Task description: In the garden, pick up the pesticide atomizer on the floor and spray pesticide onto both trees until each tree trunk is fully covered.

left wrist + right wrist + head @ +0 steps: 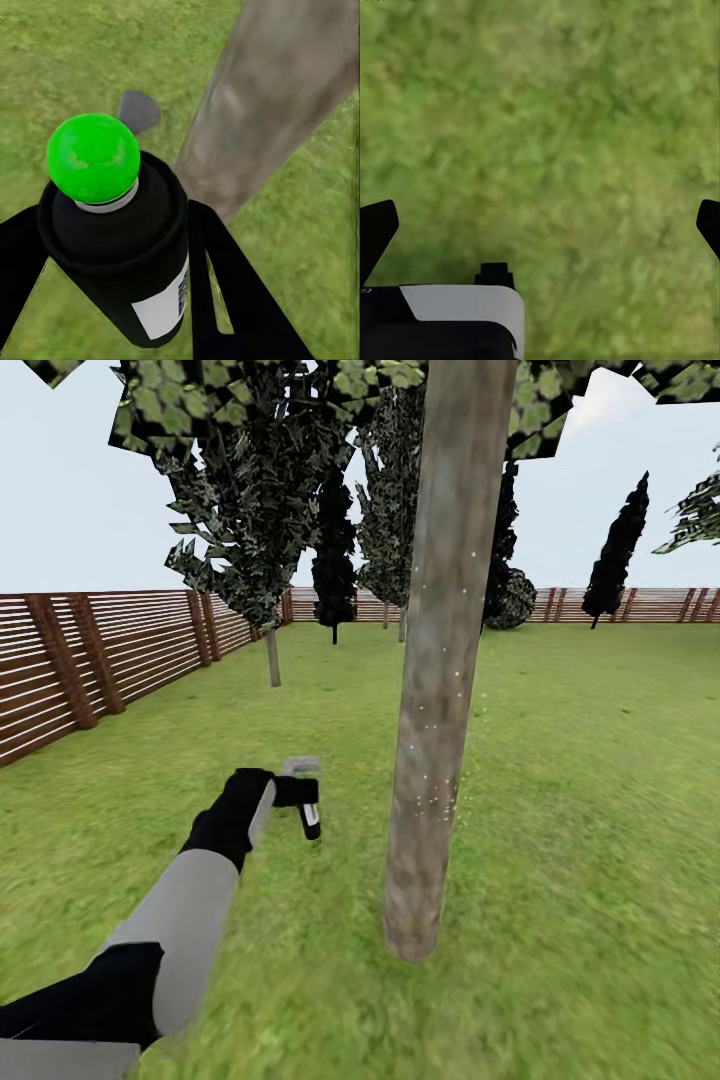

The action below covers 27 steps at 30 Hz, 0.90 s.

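The left gripper (pixel 296 792) is clamped on the pesticide atomizer (pixel 310 818), held above the lawn (pixel 580 780) just beside the near tree trunk (pixel 437 690) — its 2 fingers (pixel 225 292) flank the black bottle, whose cap shows bright green in the left wrist view. White pesticide (pixel 430 800) specks dot the trunk. The right gripper (pixel 540 225) hangs over grass, fingertips wide apart. A slatted fence (pixel 90 650) lines the garden's left edge.

- Just to the right of the left gripper (pixel 300 792), which is clamped on the spray bottle (pixel 311 821), the tree trunk (pixel 437 690) blocks the way.
- Open grass (pixel 580 780) lies ahead, left and below it.
- The wooden fence (pixel 100 660) stands well off to its left.
- Under the spread right gripper (pixel 540 225) there is bare lawn.
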Available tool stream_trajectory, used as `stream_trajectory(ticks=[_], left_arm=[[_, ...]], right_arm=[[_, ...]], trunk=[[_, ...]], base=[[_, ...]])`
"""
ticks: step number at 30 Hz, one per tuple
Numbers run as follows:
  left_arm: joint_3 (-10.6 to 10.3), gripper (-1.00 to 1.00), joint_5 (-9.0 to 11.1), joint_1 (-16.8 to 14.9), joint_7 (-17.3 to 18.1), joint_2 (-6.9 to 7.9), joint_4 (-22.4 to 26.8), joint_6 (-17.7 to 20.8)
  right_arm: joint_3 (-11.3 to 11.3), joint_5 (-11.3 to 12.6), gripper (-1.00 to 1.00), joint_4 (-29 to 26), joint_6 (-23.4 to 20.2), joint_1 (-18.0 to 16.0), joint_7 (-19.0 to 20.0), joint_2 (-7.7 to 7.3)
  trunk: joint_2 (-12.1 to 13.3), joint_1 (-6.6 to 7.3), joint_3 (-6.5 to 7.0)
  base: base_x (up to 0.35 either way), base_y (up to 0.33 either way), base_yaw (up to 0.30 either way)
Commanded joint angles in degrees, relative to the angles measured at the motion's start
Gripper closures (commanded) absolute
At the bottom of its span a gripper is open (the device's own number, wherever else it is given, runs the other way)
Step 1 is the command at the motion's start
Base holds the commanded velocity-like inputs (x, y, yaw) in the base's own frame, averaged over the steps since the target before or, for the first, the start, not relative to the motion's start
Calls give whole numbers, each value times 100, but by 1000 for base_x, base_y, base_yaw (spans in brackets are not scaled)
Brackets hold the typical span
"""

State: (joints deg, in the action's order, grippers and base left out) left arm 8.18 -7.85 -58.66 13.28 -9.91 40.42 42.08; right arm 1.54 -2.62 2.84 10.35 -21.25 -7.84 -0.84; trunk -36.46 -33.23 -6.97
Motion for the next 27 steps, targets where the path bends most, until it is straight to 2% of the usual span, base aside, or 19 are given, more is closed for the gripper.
stream_trajectory(ticks=[1, 3, 4, 7, 9, 12, 17, 23, 27], left_arm=[[36, 100, -24, -223, 43, -8, 39, 157], [35, 100, 55, -848, 36, -8, 86, 718], [35, 100, 133, -1081, 35, -8, 92, 869], [35, 100, 487, -1355, 59, -8, 129, 988], [50, 100, 730, -1422, 79, -8, 144, 1003], [51, 100, 822, -1448, 141, -8, 148, 998], [-395, 100, 854, -1455, 174, -8, 141, 1002], [-423, 100, 855, -1455, 185, -8, 132, 1002], [-428, 100, 855, -1455, 433, -8, 126, 996]], right_arm=[[13, -28, -100, 26, 36, -11, -24, 1], [13, -33, -100, 27, 37, -11, -24, -3], [16, -35, -100, 25, 34, -11, -24, -3], [20, -36, -100, 25, 29, -11, -24, -3], [21, -37, -100, 26, 29, -11, -24, -2], [22, -37, -100, 26, 28, -11, -24, -3], [22, -37, -100, 24, 28, -11, -24, 0], [22, -37, -100, 30, 28, -11, -18, 5], [22, -37, -100, 29, 28, -11, -16, 5]], trunk=[[-9, -2, -12], [-9, -2, -12], [-9, -2, -12], [-9, -2, -12], [-9, -2, -12], [-9, -2, -12], [-9, -2, -12], [-9, -2, -11], [-9, -2, -1]], base=[[0, 0, 0], [0, 0, 0], [0, 0, 0], [0, 0, 0], [0, 0, 0], [75, -18, 0], [181, -40, 0], [72, -19, -25], [4, -1, -215]])
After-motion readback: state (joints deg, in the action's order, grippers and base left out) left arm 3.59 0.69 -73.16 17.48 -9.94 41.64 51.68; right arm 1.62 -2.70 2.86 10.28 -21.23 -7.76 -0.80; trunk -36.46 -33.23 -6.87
